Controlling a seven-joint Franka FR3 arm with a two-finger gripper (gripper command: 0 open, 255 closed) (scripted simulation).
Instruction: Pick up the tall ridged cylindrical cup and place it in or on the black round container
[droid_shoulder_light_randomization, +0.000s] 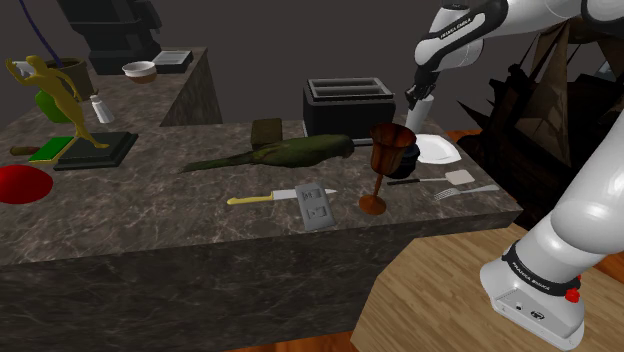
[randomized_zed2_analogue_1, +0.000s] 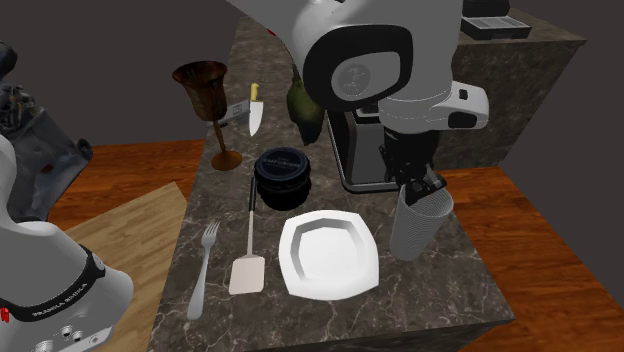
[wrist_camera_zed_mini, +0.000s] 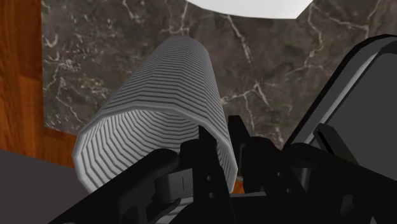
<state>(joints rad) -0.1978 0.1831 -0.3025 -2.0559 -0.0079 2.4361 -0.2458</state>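
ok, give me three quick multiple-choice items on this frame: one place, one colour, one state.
1. In the second exterior view, where does the cup stand from the plate?
A) to its left
B) to its right
C) on it

2. What colour is the cup?
A) red
B) green
C) grey

3. How does the cup stand?
A) upright
B) on its side
C) upside down

Answers:
1 B: it stands on the counter just off the plate's right edge in that view.
2 C: its ridged wall is grey inside and out.
3 A: its mouth faces up, with the end effector clasping its rim.
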